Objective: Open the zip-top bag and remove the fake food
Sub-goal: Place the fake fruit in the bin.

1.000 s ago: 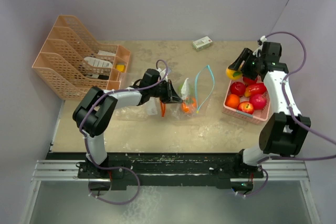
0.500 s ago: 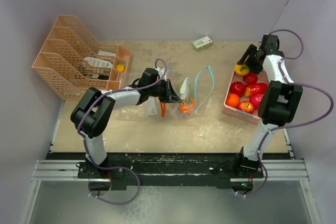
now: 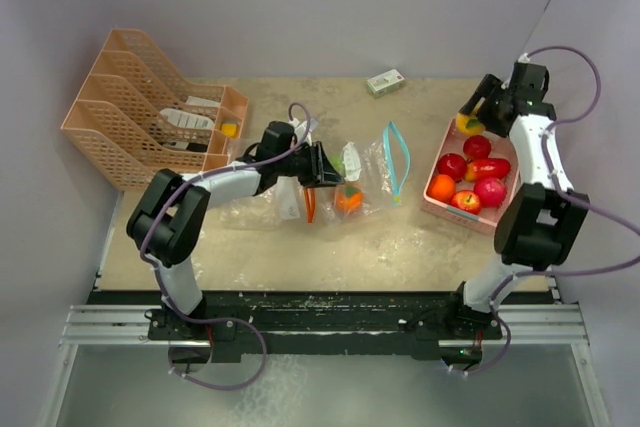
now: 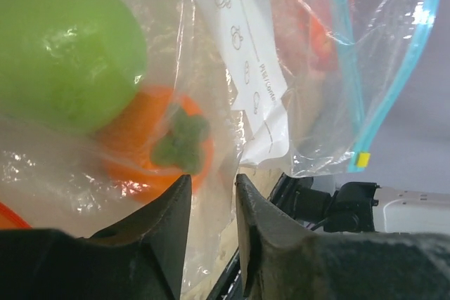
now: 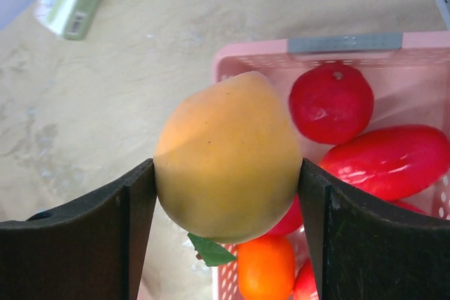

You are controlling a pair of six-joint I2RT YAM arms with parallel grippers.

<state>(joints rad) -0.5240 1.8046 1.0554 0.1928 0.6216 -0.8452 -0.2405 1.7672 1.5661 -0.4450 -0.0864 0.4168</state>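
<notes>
- While the right gripper (image 5: pixel 226 168) clasps a yellow fruit (image 5: pixel 228 138) above the corner of the pink basket (image 5: pixel 344 43), red apples (image 5: pixel 330 102) lie inside it
- At the bag (image 4: pixel 309 103), the left gripper (image 4: pixel 211 182) has its jaws narrowly apart; an orange (image 4: pixel 133 156) and a green apple (image 4: pixel 67 43) sit inside the bag

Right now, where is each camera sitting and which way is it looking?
Top external: high behind the arms, looking down at the table; both arms show.
Left wrist: on the left arm, looking past the left gripper at the zip-top bag holding a green fruit and an orange fruit.
Right wrist: on the right arm, looking down at the pink basket; the right gripper clamps a yellow fruit.
Shared: top and right wrist both show the pink basket and small box.
</notes>
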